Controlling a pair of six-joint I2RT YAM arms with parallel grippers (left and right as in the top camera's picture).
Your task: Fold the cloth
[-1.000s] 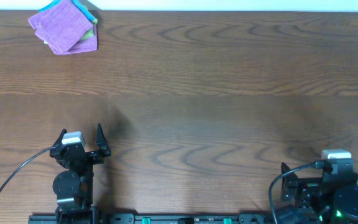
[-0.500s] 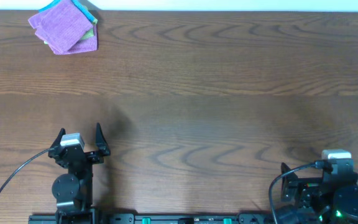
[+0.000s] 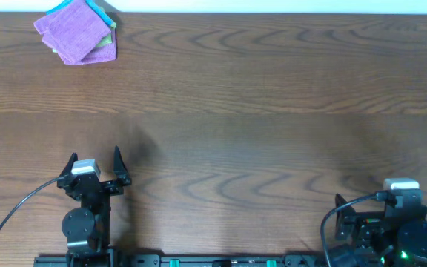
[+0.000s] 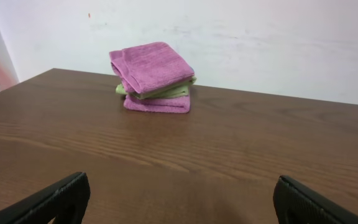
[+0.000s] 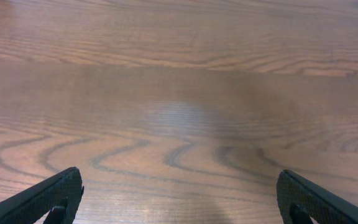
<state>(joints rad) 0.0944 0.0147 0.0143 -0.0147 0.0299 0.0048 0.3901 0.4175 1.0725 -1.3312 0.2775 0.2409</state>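
The lilac-purple cloth [image 3: 71, 33] lies folded on top of a small stack at the table's far left corner. In the left wrist view it [image 4: 151, 64] rests on a yellow-green folded cloth [image 4: 166, 93], with another purple layer [image 4: 158, 105] underneath. A blue edge [image 3: 107, 12] shows at the back of the stack. My left gripper [image 3: 96, 159] is open and empty near the front left edge, far from the stack; its fingers frame bare wood [image 4: 182, 193]. My right gripper [image 5: 179, 190] is open and empty over bare wood at the front right.
The brown wooden table [image 3: 258, 111] runs to a white wall [image 4: 260, 37] at the back. Black cables [image 3: 13, 211] and the arm bases sit along the front edge.
My left gripper stayed still in the same place. The right arm and the cloth stack have not moved.
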